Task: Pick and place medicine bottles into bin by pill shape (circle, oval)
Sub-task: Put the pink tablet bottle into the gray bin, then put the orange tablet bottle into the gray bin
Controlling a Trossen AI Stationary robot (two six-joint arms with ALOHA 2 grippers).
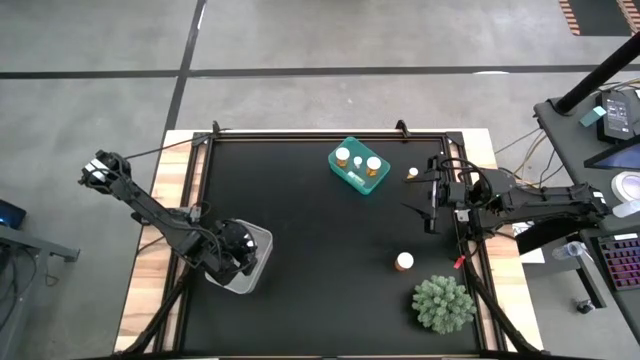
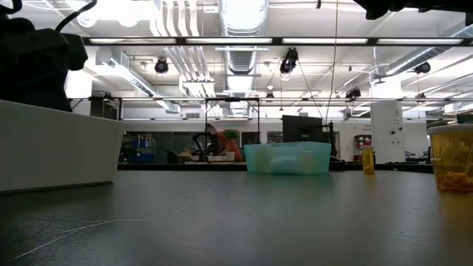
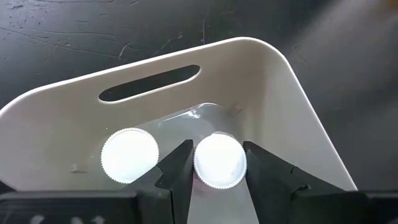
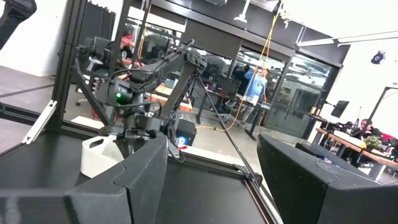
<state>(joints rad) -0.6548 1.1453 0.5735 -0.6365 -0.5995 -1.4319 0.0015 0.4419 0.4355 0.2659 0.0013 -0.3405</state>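
Desk [image 1: 300, 230] black, carrying white bin [image 1: 255, 262], teal bin [image 1: 352, 178], plant [image 1: 443, 304]. Left gripper [image 3: 214, 180] low inside white bin, jaws straddling a white-capped bottle [image 3: 219, 160], contact uncertain. Right gripper [image 1: 428, 196] idle, jaws spread. Loose bottle [image 1: 404, 261] near plant: probably light, rigid, slick; best taken around the cap.

Bare mat between white bin [image 1: 255, 262] and teal bin [image 1: 352, 178]; plant [image 1: 443, 304] blocks the near-right corner.
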